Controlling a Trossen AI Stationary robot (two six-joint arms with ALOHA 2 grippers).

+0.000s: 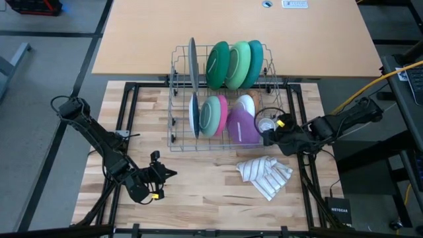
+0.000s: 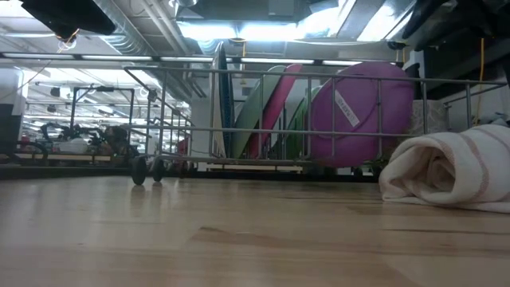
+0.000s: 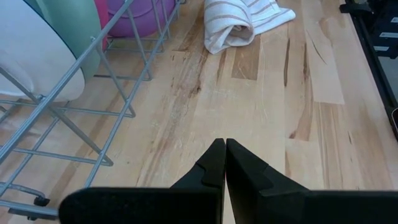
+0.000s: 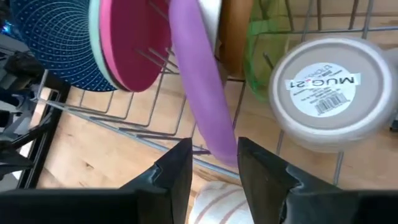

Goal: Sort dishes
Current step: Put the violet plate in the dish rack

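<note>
A wire dish rack (image 1: 173, 99) stands at the table's far middle. In its far row, a grey (image 1: 193, 63), a dark green (image 1: 217, 65), a light green (image 1: 236, 65) and a teal dish (image 1: 255, 61) stand on edge. In the near row stand a blue (image 1: 193, 114), a pale green (image 1: 211, 116), a pink (image 1: 223, 109), a white (image 1: 246, 102) and a purple plate (image 1: 243, 127). My right gripper (image 4: 214, 165) is open at the rack's right near corner, its fingers on either side of the purple plate's rim. My left gripper (image 3: 225, 146) is shut and empty over the table's near left. My right gripper has its fingers on either side of the purple plate's rim (image 4: 221, 146), coming down at a slant from the table's right. The rim lies against or close to one finger (image 4: 261, 168) and apart from the other. I cannot tell whether it touches. The plate stands on edge in the rack.
A white cloth with dark stripes (image 1: 264, 176) lies crumpled on the table just near of the rack's right corner. A cup with a labelled bottom (image 4: 329, 87) sits in the rack's right end beside the purple plate. Bare wood lies between the two grippers.
</note>
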